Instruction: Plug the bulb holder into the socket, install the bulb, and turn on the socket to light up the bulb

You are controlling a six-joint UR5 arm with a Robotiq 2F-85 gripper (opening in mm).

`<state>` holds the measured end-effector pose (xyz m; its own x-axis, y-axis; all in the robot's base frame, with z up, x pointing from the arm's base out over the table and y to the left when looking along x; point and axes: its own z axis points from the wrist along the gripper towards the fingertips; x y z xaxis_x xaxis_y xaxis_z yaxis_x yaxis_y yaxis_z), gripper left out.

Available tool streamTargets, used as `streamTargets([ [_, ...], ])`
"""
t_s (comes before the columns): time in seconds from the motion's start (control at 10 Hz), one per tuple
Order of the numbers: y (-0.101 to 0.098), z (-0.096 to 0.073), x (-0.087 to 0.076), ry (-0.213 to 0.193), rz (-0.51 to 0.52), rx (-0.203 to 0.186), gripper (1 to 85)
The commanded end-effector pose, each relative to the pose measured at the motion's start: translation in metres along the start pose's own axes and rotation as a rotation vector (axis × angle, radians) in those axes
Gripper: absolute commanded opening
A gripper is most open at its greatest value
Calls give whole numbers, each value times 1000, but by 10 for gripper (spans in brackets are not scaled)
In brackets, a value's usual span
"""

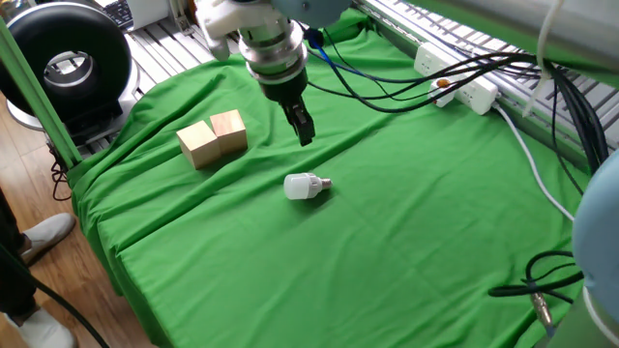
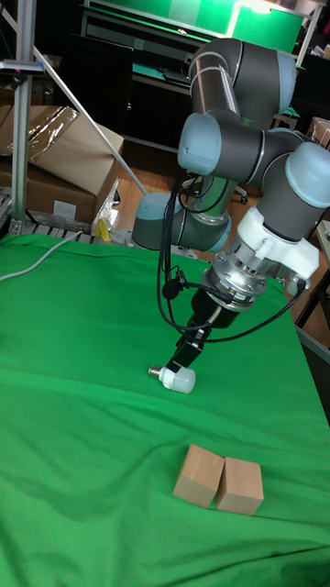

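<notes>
The bulb (image 1: 304, 185) lies on its side on the green cloth, with its silver base pointing right; it also shows in the tall fixed view (image 2: 175, 378). My gripper (image 1: 305, 135) hangs behind and above it, tilted, fingers together and holding nothing. In the tall view the gripper (image 2: 184, 359) tip overlaps the bulb, but it is well above it and they do not touch. The socket (image 1: 462, 83), a white strip, lies at the far right. A small white piece with an orange opening, the bulb holder (image 1: 443, 87), sits on the socket's near end.
Two wooden blocks (image 1: 213, 138) stand side by side left of the bulb, also in the tall view (image 2: 220, 481). Black cables (image 1: 406, 92) trail from the arm across the back right. A white cable (image 1: 527, 155) runs from the socket down the right edge.
</notes>
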<state>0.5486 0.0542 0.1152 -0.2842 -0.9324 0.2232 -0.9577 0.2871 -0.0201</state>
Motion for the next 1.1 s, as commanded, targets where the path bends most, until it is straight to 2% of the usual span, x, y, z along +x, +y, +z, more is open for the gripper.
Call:
streamTargets([
  [0.0,7,-3,-27,3,-7,-2,587],
  [0.1,13,-5,-50,4,35,-7,583],
  [0.3,23,-4,-76,15,53,-40,587],
  [0.4,27,0,-78,23,54,-41,587],
  [0.7,21,8,-59,121,24,-6,600],
  [0.8,21,13,-59,136,28,5,600],
  [1.0,23,29,-63,135,30,5,600],
])
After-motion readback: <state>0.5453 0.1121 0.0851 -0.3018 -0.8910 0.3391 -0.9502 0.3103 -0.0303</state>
